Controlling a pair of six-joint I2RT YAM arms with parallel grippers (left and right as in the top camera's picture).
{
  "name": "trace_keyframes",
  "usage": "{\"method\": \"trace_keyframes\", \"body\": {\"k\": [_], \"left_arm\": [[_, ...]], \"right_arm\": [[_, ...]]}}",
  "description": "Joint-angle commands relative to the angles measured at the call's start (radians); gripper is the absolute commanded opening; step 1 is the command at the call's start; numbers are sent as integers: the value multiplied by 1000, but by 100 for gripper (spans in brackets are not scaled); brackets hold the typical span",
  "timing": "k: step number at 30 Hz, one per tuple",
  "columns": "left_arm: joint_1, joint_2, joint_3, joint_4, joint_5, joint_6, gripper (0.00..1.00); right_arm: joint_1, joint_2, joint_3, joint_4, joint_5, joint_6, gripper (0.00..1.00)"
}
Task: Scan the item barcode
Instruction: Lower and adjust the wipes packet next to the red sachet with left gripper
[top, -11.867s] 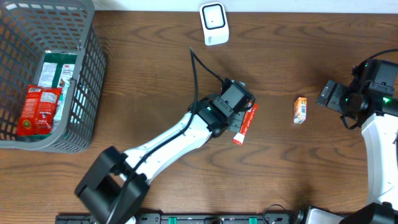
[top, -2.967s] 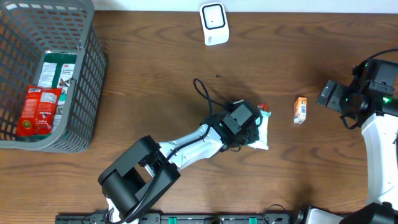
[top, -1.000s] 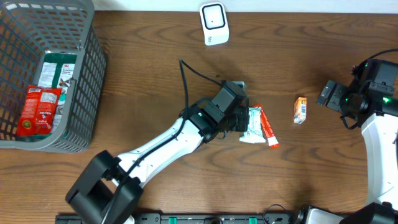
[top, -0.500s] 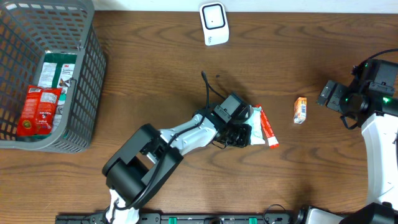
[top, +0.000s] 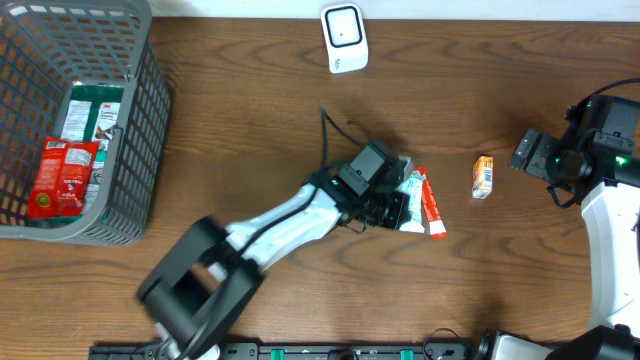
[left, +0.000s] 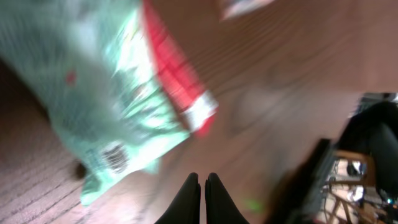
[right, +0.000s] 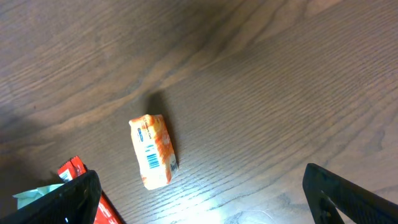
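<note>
Left claw (left: 200, 186) closed; right claw (right: 202, 186) spread wide.

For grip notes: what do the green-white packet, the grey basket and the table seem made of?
Green-white packet: thin plastic film, glossy and crinkled. Grey basket: likely plastic mesh, matte, possibly coated wire. Table: wood or wood-look laminate, brown grain lines showing.

A dark wooden surface (top: 250, 120) is carrying everything here. A grey wire basket (top: 150, 130) is sitting at its left end and a white scanner (top: 344, 38) is resting near the far edge. A pale green packet (top: 412, 190) is lying around the middle with a red tube (top: 430, 208) touching it, and a small orange packet (top: 483, 177) is lying apart, further right.
</note>
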Motion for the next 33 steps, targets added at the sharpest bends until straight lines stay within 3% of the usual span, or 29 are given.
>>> {"method": "trace_keyframes", "body": {"k": [1, 18, 26, 33], "left_arm": [[6, -51, 23, 6, -89, 28, 7], [5, 259, 21, 36, -80, 28, 8], [8, 123, 21, 116, -51, 29, 7], [7, 59, 21, 179, -252, 32, 7]], "right_arm": [[-4, -1, 10, -2, 3, 14, 99], [-4, -1, 10, -2, 3, 14, 99], [-4, -1, 10, -1, 3, 14, 99], [-4, -1, 10, -2, 3, 14, 99]]}}
